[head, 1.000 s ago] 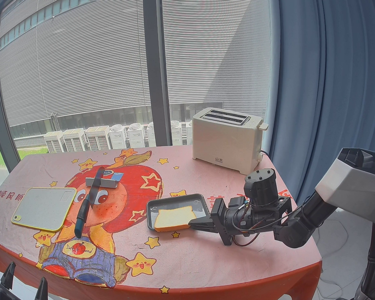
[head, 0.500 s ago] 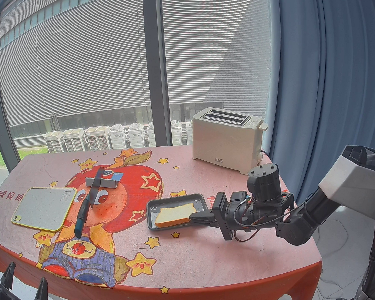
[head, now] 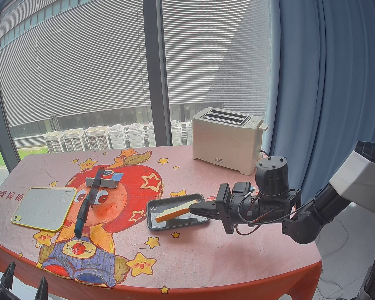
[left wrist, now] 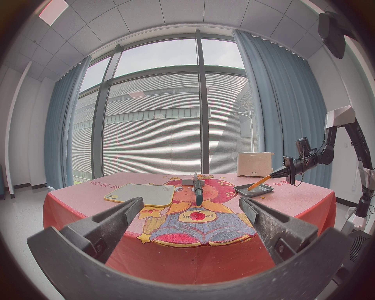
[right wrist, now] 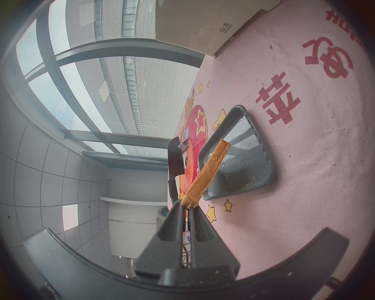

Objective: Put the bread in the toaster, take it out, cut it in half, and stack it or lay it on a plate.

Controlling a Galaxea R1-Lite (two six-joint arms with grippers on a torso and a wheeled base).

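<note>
One cloth-covered table [head: 223,253] is carrying everything. The toaster [head: 227,139] is standing at 1 o'clock from the tray [head: 178,223]. The cutting board [head: 44,207] is lying far out at 9 o'clock, with the knife [head: 88,201] lying between them. At the tray's 3 o'clock, the right gripper [head: 192,209] is pinching the bread [head: 173,212] by one edge, jaws closed on it. The slice is slanting over the tray. The left gripper [left wrist: 189,203] is hanging off the table's near edge toward 7 o'clock, jaws wide apart.
</note>
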